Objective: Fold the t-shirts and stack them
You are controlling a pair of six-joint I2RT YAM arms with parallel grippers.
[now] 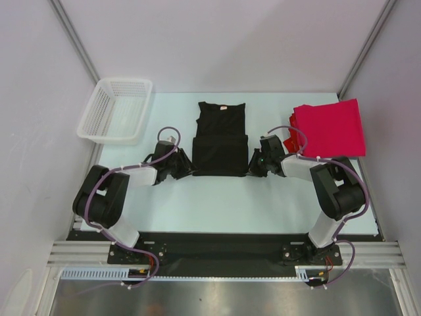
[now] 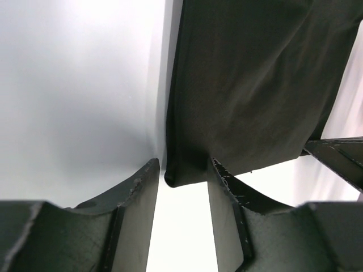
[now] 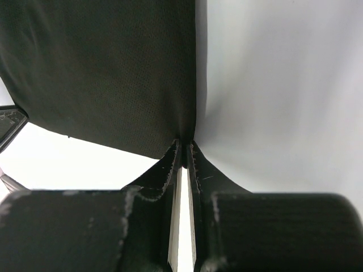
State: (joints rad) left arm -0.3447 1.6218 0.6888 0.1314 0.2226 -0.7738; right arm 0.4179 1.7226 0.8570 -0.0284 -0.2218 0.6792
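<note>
Both my claws sit at the near corners of the black t-shirt (image 1: 220, 135), set for a fold.
My right claw (image 3: 185, 146) pinches its corner tight. My left claw (image 2: 182, 165) is spread around the other corner, not gripping, so I judge lifting must wait. The shirt lies flat mid-counter (image 1: 217, 204), which is pale, with red t-shirts (image 1: 332, 125) stacked far right, a white basket (image 1: 99, 125) far left and grey walls around.
</note>
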